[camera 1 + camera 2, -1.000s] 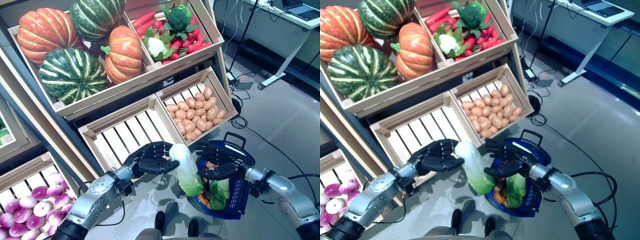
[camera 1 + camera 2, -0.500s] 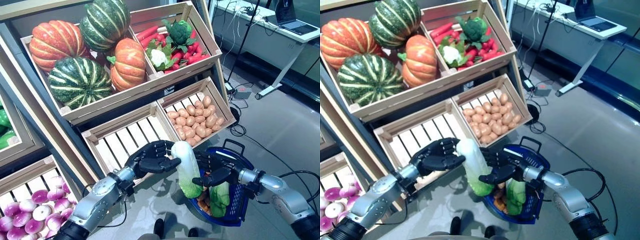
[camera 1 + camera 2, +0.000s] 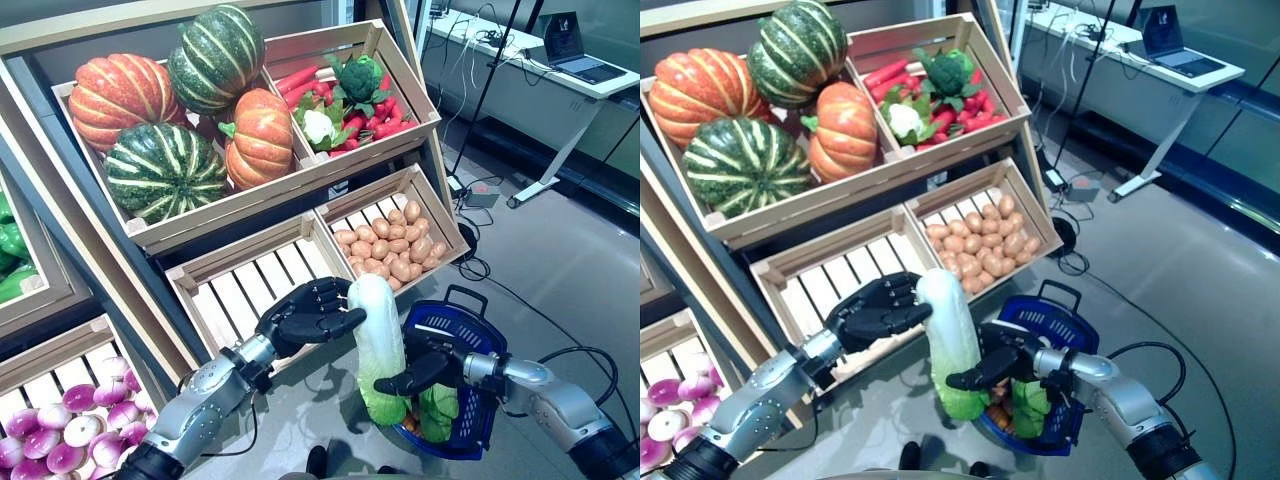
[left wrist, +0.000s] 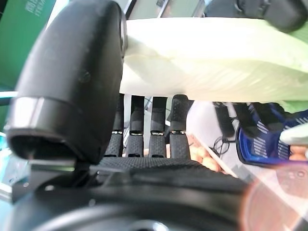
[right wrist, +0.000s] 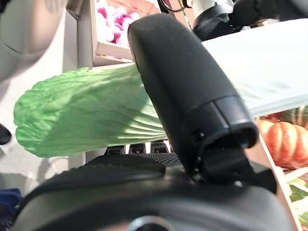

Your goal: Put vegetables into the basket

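Four pumpkins (image 3: 160, 170), two cabbages (image 3: 376, 345), one basket (image 3: 486, 397)

grey floor (image 3: 560, 250), blue basket (image 3: 462, 335) on it

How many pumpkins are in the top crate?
4, all in the top left crate: an orange one at the back left, a green striped one at the back right, a green striped one at the front left, an orange one at the front right. Others may be hidden behind.
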Available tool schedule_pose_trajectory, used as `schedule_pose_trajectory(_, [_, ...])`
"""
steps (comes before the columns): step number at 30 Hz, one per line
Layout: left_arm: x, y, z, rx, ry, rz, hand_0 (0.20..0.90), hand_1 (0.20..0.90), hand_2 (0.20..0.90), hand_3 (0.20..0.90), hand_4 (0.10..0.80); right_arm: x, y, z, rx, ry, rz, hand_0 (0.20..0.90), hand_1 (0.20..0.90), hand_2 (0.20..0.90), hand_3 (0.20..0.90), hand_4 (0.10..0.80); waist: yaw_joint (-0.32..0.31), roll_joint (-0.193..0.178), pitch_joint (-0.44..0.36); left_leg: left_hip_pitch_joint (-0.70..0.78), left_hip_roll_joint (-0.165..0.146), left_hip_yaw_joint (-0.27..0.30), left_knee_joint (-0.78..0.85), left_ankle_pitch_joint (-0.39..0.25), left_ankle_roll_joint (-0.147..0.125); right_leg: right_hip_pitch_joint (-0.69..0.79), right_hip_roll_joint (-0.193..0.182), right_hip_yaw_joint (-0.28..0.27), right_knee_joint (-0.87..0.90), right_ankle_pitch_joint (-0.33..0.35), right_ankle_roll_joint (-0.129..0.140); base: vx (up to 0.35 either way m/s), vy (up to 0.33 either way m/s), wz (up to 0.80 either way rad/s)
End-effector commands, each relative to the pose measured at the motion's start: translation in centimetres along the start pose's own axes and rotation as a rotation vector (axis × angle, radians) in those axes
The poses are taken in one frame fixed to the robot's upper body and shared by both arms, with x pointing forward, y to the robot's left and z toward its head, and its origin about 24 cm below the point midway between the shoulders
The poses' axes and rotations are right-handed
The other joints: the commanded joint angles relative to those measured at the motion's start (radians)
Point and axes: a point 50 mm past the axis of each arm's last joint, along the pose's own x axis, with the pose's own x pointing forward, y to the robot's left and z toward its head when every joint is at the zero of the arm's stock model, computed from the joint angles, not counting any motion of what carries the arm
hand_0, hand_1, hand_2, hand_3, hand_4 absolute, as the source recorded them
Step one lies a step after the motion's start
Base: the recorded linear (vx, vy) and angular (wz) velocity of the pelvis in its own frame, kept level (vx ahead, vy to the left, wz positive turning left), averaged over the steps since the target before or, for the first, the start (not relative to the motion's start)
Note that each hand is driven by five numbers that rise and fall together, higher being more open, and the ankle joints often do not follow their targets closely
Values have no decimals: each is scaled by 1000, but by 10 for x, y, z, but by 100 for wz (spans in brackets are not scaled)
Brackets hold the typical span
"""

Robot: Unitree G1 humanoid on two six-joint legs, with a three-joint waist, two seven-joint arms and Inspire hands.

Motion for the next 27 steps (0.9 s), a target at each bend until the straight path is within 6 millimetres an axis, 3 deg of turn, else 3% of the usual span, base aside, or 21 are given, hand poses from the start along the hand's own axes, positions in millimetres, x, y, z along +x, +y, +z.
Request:
schedule_pose_trajectory(1, [32, -32, 69, -35, -454, -231, 300, 300, 300, 300, 400, 26, 26, 9, 48, -48, 243, 900, 900, 900, 900, 800, 17, -44, -84, 30, 17, 22, 1, -67, -20, -19, -91, 28, -3, 92, 57, 0, 0, 0])
schedule_pose_trajectory(10, [32, -32, 68, -41, -472, -238, 300, 300, 300, 300, 400, 36, 36, 0, 145, -33, 314, 900, 900, 900, 900, 800, 24, -42, -89, 31, 18, 15, 1, -68, -23, -17, -91, 27, -3, 87, 54, 0, 0, 0])
schedule_pose_trajectory(11, [32, -33, 68, -42, -474, -240, 300, 300, 300, 300, 400, 37, 36, 0, 147, -36, 316, 829, 829, 829, 829, 753, 24, -42, -89, 32, 18, 15, 1, -68, -23, -17, -90, 28, -3, 87, 54, 0, 0, 0])
schedule_pose_trajectory(12, [31, -32, 67, -43, -473, -239, 300, 300, 300, 300, 400, 37, 37, 0, 151, -44, 310, 342, 342, 342, 342, 428, 24, -41, -89, 32, 18, 16, 1, -69, -23, -16, -90, 29, -3, 86, 53, 0, 0, 0])
schedule_pose_trajectory(13, [32, -33, 66, -44, -473, -240, 300, 300, 300, 300, 400, 38, 37, 0, 157, -54, 301, 300, 300, 300, 300, 400, 24, -41, -87, 33, 18, 17, 1, -69, -23, -15, -90, 30, -3, 86, 53, 0, 0, 0])
schedule_pose_trajectory(27, [29, -32, 61, 11, -433, -223, 300, 300, 300, 300, 400, 36, 34, 2, 201, -122, 223, 300, 300, 300, 300, 400, 19, -36, -81, 40, 20, 17, 1, -74, -24, -10, -89, 36, -3, 80, 53, 0, 0, 0])
